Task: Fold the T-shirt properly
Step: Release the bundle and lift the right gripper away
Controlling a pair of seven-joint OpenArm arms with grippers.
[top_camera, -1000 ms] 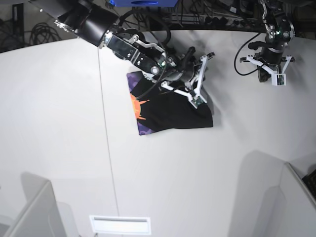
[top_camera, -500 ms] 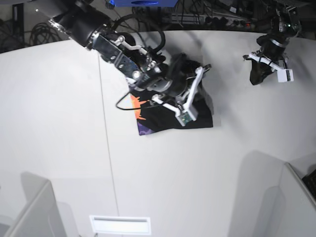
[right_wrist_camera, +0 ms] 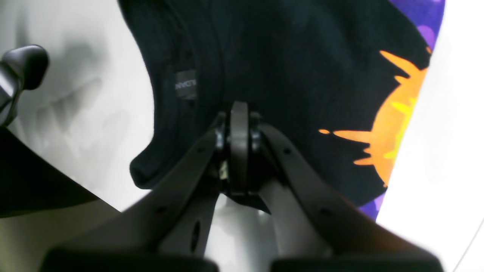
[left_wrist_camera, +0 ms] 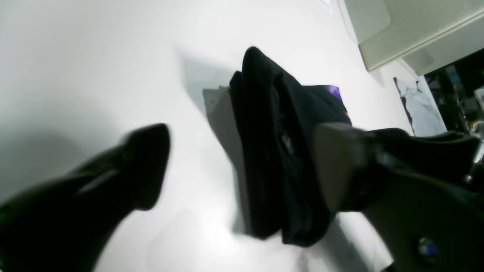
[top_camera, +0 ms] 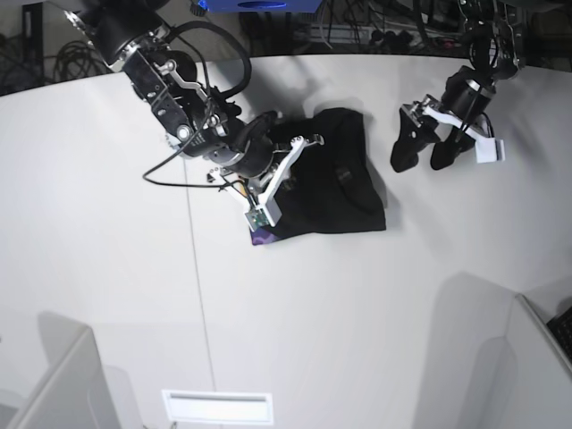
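White table (top_camera: 295, 313); folded T-shirt (top_camera: 335, 192); cable clutter (top_camera: 357, 27) behind.

T-shirt (top_camera: 332, 183): black cloth bearing an orange sunburst with yellow streaks on a purple ground, printed toward 3 o'clock in the right wrist view. Tabletop (top_camera: 357, 304): plain white. Both end effectors: black, with white brackets.

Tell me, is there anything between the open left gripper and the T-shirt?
Nothing visible. Only bare white table lies between the left gripper and the T-shirt. The right gripper is closed over the shirt's far side.
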